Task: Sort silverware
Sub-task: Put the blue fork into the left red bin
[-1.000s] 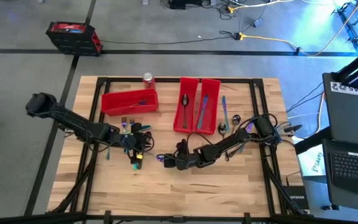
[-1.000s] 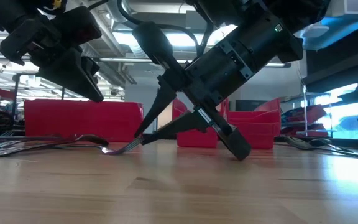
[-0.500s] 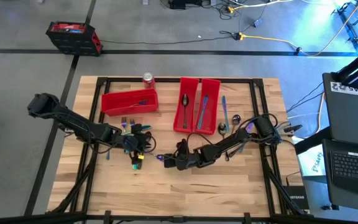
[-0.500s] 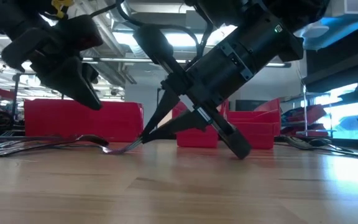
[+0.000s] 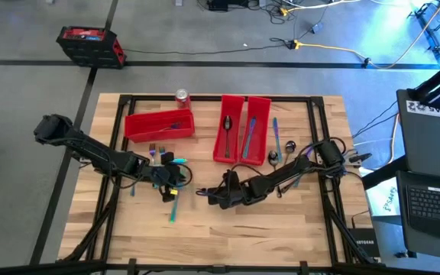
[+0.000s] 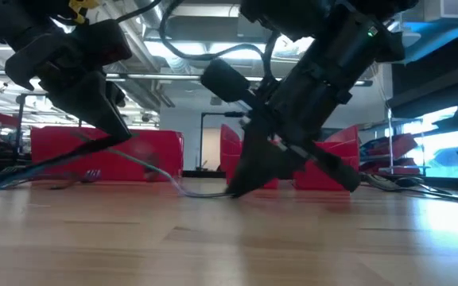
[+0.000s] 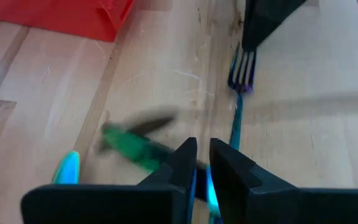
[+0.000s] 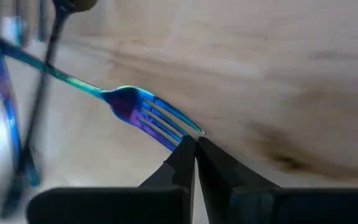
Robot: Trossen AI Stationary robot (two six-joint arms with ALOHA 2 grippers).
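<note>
Fork [image 8: 143,111] slanting up from the table [image 5: 281,221] near centre, iridescent blue-purple, tines pinched between the closed fingertips of the right gripper [image 8: 194,144]. In the high view, right gripper [image 5: 211,196] low at mid-table, arm reaching in from the right edge. In the low view, its tip [image 6: 235,189] down at the wood with the fork's thin handle [image 6: 183,189] trailing left.

Just left of that, left gripper [image 5: 168,192] clamped on a teal-blue utensil [image 5: 173,206], type unclear; piece slanting down toward the near edge. Left wrist view: fingers [image 7: 182,163] nearly together with a bright blue strip [image 7: 209,186] between them, same fork [image 7: 240,79] beyond, blurred green piece [image 7: 132,144] alongside.

More silverware on the table left of centre, near the left gripper: small forks [image 5: 153,151] just near side of the wide red bin [image 5: 159,124]. Two long red bins [image 5: 241,128] side by side at far centre, dark spoon [image 5: 228,128] in the left one, blue piece [image 5: 250,131] in the right. Blue knife [image 5: 276,131] and two dark spoons [image 5: 281,151] on the wood right of those bins.

Red soda can [image 5: 182,97] at the far edge, just beyond the wide bin.
</note>
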